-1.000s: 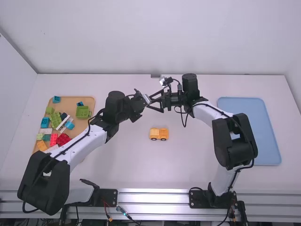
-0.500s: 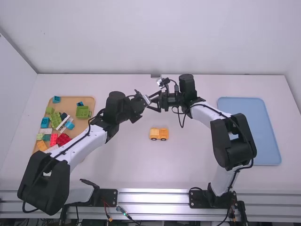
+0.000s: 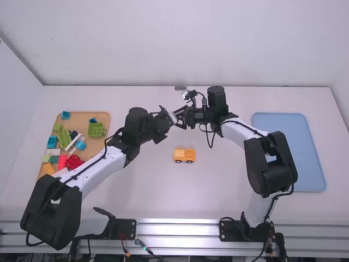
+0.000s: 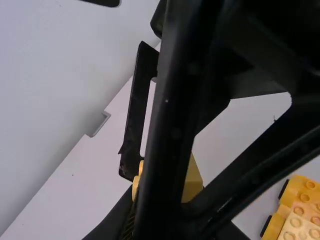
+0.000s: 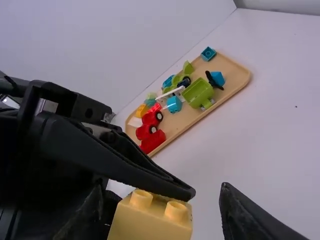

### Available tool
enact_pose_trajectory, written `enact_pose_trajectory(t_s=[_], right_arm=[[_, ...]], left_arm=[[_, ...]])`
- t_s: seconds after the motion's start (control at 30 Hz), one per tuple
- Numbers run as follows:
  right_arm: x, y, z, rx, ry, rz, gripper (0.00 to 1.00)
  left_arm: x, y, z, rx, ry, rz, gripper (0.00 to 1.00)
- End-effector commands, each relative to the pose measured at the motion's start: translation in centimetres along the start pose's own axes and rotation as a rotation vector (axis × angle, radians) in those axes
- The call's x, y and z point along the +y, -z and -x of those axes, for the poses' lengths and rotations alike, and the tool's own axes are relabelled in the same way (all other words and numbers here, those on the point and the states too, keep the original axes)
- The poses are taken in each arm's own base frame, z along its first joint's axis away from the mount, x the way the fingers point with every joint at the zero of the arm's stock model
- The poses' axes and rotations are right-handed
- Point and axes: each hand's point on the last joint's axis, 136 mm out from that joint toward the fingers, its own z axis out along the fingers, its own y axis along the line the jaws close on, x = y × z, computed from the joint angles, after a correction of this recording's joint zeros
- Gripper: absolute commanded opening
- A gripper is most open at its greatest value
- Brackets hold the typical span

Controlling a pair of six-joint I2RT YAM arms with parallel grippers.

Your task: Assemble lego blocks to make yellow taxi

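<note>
The small yellow plastic block [image 5: 150, 222] was boxy and smooth-sided, with two round studs showing in the right wrist view. The left gripper [image 3: 173, 117] was gripping it. It sat between the spread fingers of the right gripper [image 3: 179, 118], which stood open around it with space beside one finger. On the table [image 3: 218, 196], below both grippers and nearer the arm bases, stood the orange-yellow toy car [image 3: 184, 155], upright on dark wheels, with studs on top and a paler yellow part [image 4: 298, 229]. Well apart, to the left of the left gripper, lay a tan wooden tray [image 5: 234, 74]; it held a lime-green open box piece [image 5: 198, 93], red wheeled pieces [image 5: 151, 120], blue blocks [image 5: 174, 104] and an orange block [image 5: 141, 110]. To the right of the right gripper lay a light blue tray [image 3: 292, 153].
</note>
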Motion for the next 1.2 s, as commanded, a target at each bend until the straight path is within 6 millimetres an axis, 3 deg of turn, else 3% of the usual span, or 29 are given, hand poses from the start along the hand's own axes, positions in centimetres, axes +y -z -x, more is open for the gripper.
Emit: enact_pose_trajectory(t_s=[0.0,0.13,0.27,0.43,0.7,0.8,0.93,1.17], right_arm=[[0.1,-0.4,0.1,0.006,0.007,0.01,0.52],[0.3,-0.4,0.1,0.008,0.007,0.02,0.43],[0.3,-0.4,0.1,0.008,0.007,0.019,0.34],[0.3,-0.4,0.1,0.008,0.007,0.02,0.29],[0.2,-0.4,0.1,0.006,0.008,0.014,0.27],[-0.3,-0.4,0.2,0.001,0.008,-0.015,0.27],[-1.1,-0.3,0.4,-0.006,0.039,-0.055,0.26],[-2.6,1.6,0.9,-0.029,0.125,-0.108,0.21]], left_arm=[[0.8,0.3,0.7,-0.01,-0.018,0.05,0.02],[1.8,0.3,-0.2,0.033,-0.014,0.106,0.02],[1.6,0.3,0.0,0.028,-0.016,0.102,0.02],[2.0,0.3,0.2,0.018,-0.017,0.113,0.04],[1.9,0.3,0.5,0.009,-0.012,0.114,0.43],[2.2,0.3,0.3,0.01,0.028,0.119,0.99],[1.9,0.3,0.2,0.004,0.126,0.103,0.99],[-2.4,1.1,1.9,-0.08,0.153,-0.218,0.99]])
